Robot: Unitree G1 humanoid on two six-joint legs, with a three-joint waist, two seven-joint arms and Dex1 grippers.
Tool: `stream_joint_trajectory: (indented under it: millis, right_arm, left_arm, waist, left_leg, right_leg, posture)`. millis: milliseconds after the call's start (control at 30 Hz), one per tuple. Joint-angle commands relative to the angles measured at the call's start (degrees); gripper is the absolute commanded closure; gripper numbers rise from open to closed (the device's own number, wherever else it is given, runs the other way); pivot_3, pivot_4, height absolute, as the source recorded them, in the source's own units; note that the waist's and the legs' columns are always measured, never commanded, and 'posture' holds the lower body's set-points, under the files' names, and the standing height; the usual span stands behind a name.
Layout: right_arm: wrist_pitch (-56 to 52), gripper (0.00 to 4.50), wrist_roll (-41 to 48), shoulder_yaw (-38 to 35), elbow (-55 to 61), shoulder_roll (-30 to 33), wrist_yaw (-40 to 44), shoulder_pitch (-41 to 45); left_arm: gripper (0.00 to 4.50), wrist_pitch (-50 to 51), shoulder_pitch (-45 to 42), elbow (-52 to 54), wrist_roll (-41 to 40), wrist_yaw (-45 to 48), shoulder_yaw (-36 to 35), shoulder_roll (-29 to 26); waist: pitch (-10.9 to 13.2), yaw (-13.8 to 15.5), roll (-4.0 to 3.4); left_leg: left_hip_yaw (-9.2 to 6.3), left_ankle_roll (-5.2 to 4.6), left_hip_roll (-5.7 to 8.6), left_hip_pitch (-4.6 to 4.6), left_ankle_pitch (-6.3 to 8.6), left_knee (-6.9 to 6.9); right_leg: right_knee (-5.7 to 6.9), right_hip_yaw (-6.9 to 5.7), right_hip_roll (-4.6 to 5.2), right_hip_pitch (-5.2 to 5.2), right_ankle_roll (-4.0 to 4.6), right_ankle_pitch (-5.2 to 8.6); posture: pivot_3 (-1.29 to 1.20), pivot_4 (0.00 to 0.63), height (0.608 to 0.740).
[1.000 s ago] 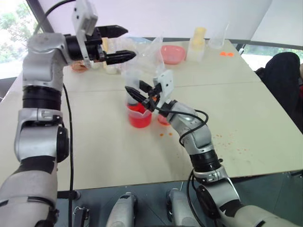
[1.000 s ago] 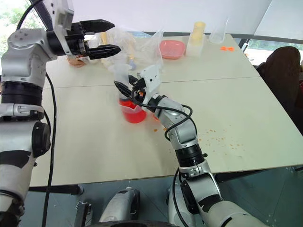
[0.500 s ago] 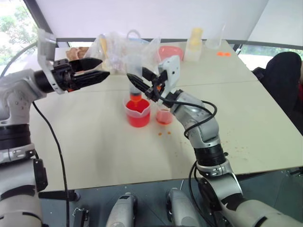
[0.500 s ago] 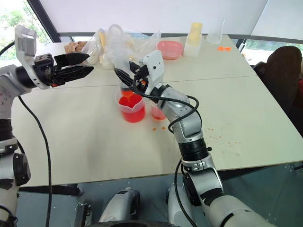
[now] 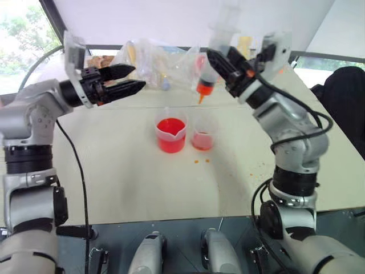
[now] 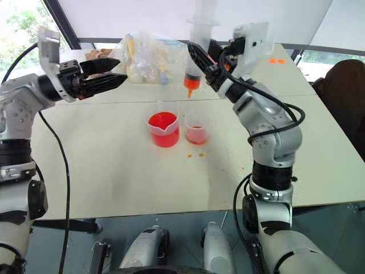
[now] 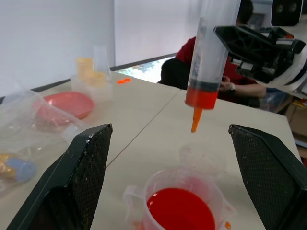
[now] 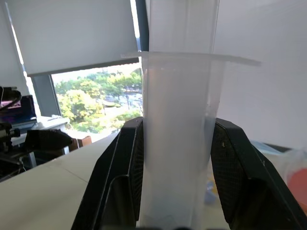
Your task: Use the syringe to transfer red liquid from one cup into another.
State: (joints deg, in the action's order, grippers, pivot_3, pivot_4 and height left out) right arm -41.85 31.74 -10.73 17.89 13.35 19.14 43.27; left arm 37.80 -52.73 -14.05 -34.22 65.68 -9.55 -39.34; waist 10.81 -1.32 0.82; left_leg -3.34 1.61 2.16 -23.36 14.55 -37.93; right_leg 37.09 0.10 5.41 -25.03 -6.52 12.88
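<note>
Overhead, right gripper (image 5: 228, 68) clamps the syringe (image 5: 212, 54); left gripper (image 5: 130, 80) gapes.

The syringe (image 6: 195, 51) hangs above the smaller cup (image 6: 197, 132), just right of the beaker (image 6: 163, 128).

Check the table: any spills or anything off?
Yes. Small orange droplets lie on the table just in front of the smaller cup, and finer specks are scattered further toward the robot's right. Both cups stand upright; the beaker shows no leak.
</note>
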Motion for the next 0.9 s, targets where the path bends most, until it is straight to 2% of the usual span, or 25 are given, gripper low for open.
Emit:
stream_joint_trajectory:
  millis: [33,233,600,900]
  right_arm:
    - [-0.79,3.06,1.26,0.21,4.58,0.13,-1.89,-2.34]
    - [3.06,3.06,-3.0,5.79,4.59,-0.09,-1.86,-8.21]
    - [10.1,3.06,-9.52,8.31,0.99,2.23,-0.58,-11.23]
    - [11.31,3.06,-11.43,8.91,1.78,2.19,-0.83,-12.72]
  left_arm:
    - [0.43,-3.32,-4.07,-2.15,1.2,1.05,1.17,0.94]
    - [0.43,-10.51,-11.65,-11.42,4.76,0.22,3.17,6.74]
    - [0.43,-30.38,-23.65,-27.53,14.2,1.79,8.38,17.94]
    - [0.43,-40.86,-29.18,-39.42,18.78,-0.03,8.41,21.73]
  waist:
    - [0.0,0.02,0.0]
    - [0.01,0.24,0.01]
    - [0.02,0.43,0.04]
    - [0.05,0.17,0.07]
  left_leg:
    - [0.01,0.0,0.0,0.0,0.0,0.0]
    - [0.06,0.0,0.02,-0.01,0.0,-0.04]
    - [0.07,-0.03,0.04,-0.02,0.01,-0.08]
    - [0.06,-0.05,0.01,-0.02,0.03,-0.07]
  right_leg:
    - [0.0,0.0,0.0,0.0,0.0,0.0]
    - [-0.05,-0.08,-0.01,0.08,0.0,0.0]
    - [-0.15,-0.11,0.01,0.16,-0.01,0.0]
    - [-0.15,-0.11,-0.04,0.15,-0.01,0.0]
  posture:
    - [0.0,0.15,0.74]
    - [0.0,0.15,0.74]
    - [0.0,0.15,0.74]
    - [0.0,0.15,0.74]
